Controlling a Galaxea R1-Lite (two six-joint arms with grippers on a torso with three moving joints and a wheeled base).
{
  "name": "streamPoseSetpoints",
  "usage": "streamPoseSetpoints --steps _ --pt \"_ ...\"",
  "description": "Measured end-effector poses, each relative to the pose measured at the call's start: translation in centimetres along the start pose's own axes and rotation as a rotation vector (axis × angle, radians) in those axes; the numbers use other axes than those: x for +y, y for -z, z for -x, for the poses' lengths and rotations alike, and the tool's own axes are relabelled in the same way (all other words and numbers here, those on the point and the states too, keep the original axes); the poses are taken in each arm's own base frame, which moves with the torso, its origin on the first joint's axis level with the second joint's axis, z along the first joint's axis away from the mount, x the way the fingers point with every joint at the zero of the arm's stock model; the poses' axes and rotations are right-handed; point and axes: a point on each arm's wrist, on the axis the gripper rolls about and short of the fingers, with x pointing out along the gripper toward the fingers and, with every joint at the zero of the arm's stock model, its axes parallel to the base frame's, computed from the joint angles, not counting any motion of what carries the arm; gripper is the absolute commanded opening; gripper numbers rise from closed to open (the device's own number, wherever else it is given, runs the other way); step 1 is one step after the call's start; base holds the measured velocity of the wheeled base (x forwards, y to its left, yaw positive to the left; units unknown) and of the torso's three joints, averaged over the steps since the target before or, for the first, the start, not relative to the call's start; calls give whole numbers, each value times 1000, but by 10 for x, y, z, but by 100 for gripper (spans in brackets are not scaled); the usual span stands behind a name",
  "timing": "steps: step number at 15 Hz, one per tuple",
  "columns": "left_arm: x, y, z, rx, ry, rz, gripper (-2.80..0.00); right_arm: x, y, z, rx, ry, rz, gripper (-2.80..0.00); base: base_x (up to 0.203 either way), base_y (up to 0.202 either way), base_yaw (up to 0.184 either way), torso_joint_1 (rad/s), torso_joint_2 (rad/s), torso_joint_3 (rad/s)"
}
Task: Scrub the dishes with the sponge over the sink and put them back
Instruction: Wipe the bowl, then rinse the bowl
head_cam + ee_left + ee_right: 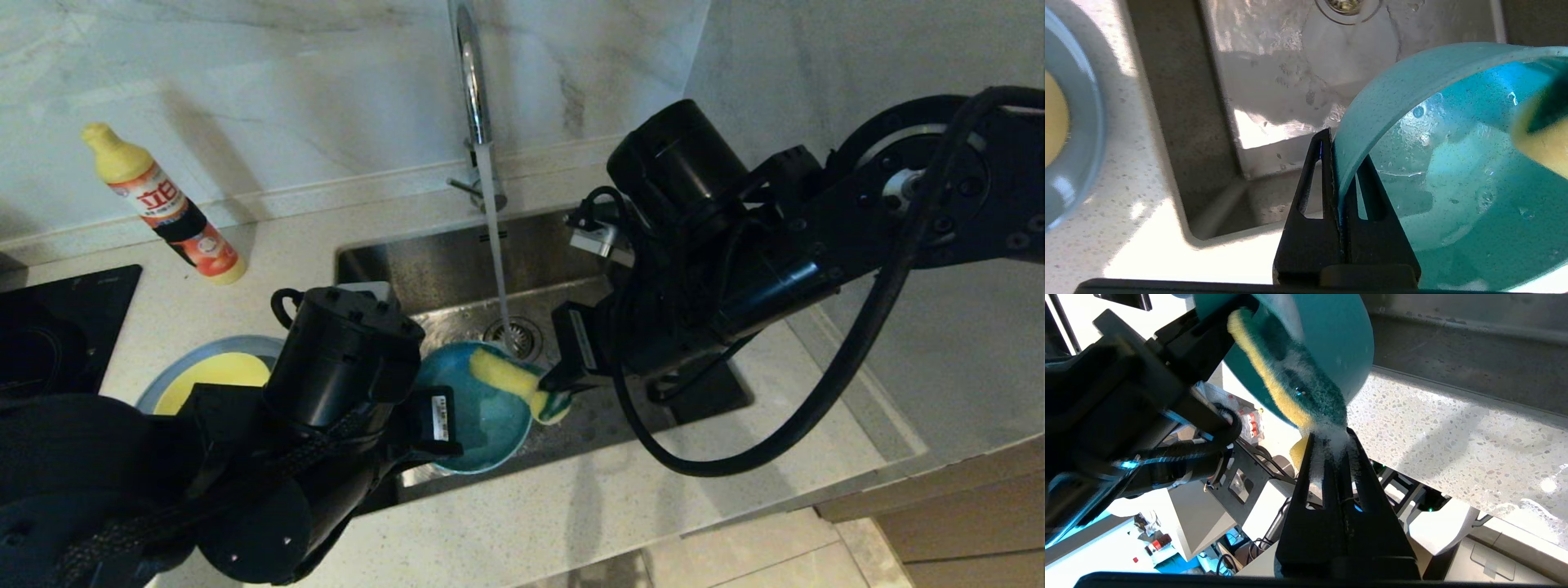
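While the left gripper (1339, 171) pinches only the thin rim of the teal bowl (482, 416) over the sink (457, 269), the right gripper (1331, 445) — clamped on one soapy end of the sponge (516, 382) — presses it into the bowl. Hard scrubbing could lever the wet rim free, or the sponge could slip out. The yellow bowl (214, 377) sits in the plate (167, 384) on the counter.

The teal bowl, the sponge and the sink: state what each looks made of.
Teal bowl: likely plastic, a thin, matte, faintly speckled wall. Sponge: soft yellow foam backed by a coarse dark green scouring layer, with suds at the right gripper. Sink: brushed stainless steel by its dull grey sheen, wet.
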Motion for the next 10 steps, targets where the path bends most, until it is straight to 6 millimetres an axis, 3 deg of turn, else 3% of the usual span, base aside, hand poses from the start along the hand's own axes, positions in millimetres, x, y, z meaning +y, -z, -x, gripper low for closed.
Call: streamPoseSetpoints --steps 10 --pt "17 -7 -13 -1 -65 76 -280 6 5 32 -24 -12 -2 -280 0 0 0 0 0 0"
